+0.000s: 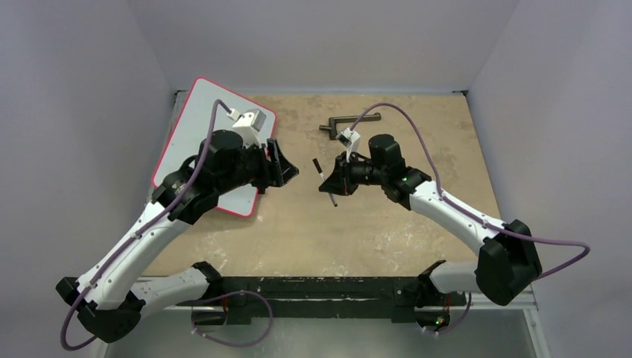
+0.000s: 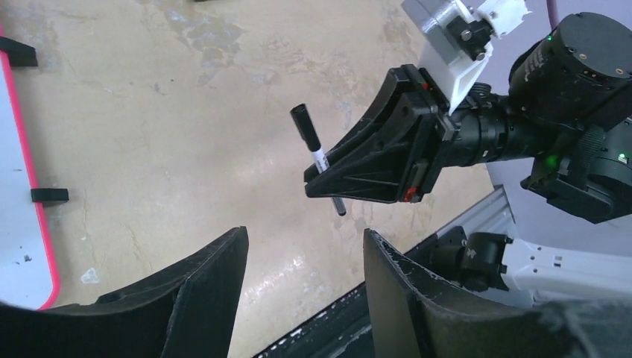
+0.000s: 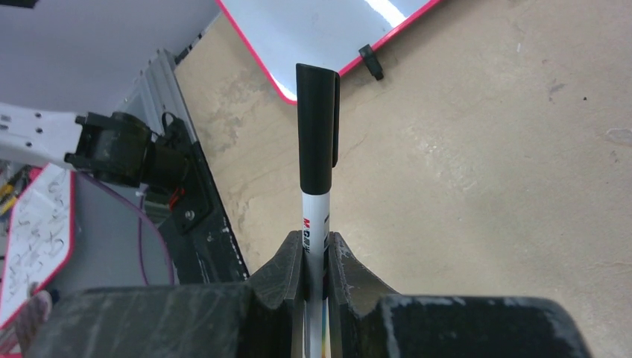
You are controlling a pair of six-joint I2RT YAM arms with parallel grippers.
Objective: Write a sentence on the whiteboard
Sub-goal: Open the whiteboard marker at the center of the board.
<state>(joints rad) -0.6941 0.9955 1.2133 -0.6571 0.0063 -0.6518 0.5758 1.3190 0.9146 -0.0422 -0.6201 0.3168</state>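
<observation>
The whiteboard [image 1: 195, 127], white with a thin red rim, lies flat at the table's far left; its edge also shows in the left wrist view [image 2: 16, 186] and the right wrist view [image 3: 335, 30]. No sentence shows on the parts in view. My right gripper [image 1: 333, 184] is shut on a white marker [image 3: 317, 134] with its black cap on, held above the table's middle. My left gripper [image 2: 305, 257] stands open and empty, facing the marker [image 2: 317, 158] from the left, a short gap away. It hovers by the board's right edge [image 1: 287, 171].
A dark L-shaped tool [image 1: 349, 123] lies at the far middle of the tan table. A black rail [image 1: 298, 287] runs along the near edge between the arm bases. Off the table, another red-rimmed board with scribbles [image 3: 37, 231] shows.
</observation>
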